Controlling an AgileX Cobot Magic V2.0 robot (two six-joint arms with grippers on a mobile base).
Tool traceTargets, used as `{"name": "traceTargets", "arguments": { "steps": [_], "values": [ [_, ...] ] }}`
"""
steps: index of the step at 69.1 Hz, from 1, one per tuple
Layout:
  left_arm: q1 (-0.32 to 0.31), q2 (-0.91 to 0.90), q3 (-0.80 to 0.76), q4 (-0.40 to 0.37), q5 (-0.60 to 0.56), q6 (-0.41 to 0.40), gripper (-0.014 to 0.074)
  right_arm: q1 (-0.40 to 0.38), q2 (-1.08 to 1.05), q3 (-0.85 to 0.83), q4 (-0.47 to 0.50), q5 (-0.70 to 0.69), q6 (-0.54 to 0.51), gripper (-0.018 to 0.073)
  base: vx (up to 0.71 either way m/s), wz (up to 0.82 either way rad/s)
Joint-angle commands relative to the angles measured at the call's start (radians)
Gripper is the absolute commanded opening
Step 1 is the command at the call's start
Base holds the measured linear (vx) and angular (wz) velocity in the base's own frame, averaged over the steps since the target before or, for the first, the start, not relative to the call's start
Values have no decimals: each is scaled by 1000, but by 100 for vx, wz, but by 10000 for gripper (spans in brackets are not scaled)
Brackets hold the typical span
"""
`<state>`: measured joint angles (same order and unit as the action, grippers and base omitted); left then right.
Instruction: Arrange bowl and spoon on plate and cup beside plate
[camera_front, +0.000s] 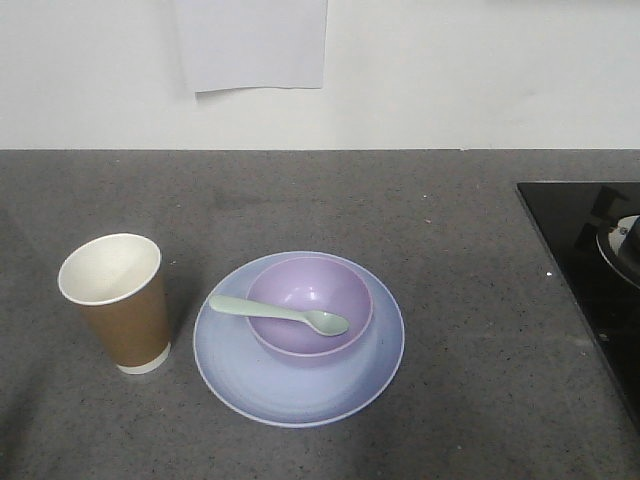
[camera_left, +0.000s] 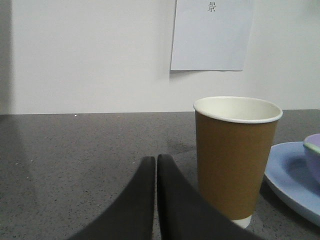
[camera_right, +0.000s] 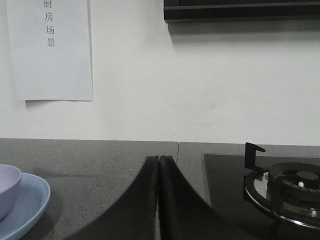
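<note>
Since the bowl (camera_front: 310, 305) is already seated on the plate (camera_front: 235, 375), slightly toward the upper part of it, and the spoon (camera_front: 278, 313) is laid across the bowl with its scoop inside at the right and its handle overhanging the left rim, the arrangement is judged to be essentially complete. The plate is found at the lower centre of the front view. The cup (camera_front: 115, 303) is stood upright just beside the plate at the lower left, apart from its rim, with a narrow strip of grey tabletop (camera_front: 450, 230) seen between them.

Nothing is held by either arm. In the left wrist view the left end effector (camera_left: 156, 165) is seen with its dark fingers pressed together, low at the bottom centre, just beside the cup and to its left. In the right wrist view the right end effector (camera_right: 158, 162) is likewise closed on nothing, with the plate edge at the lower left and a gas burner (camera_right: 290, 192) on a black hob (camera_front: 585, 270) at the lower right.

What is left is judged to be a clean retreat. The left arm is best drawn away from the cup, not across it, because a light paper cup can be tipped by a slight brush. The right arm should be kept clear of the plate rim and the burner.
</note>
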<state>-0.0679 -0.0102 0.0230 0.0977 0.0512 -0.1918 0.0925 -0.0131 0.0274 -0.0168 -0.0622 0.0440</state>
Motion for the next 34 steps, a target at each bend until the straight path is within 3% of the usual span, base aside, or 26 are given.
{"name": "traceTargets", "arguments": {
  "steps": [1,34],
  "values": [
    [0,-14,-17,-9,-78,-1,-6,-7,-6,10,-1,-77,-2,-11,0,0],
    [0,-14,-17,-9,-78,-1,-6,-7,-6,10,-1,-77,-2,-11,0,0]
  ]
}}
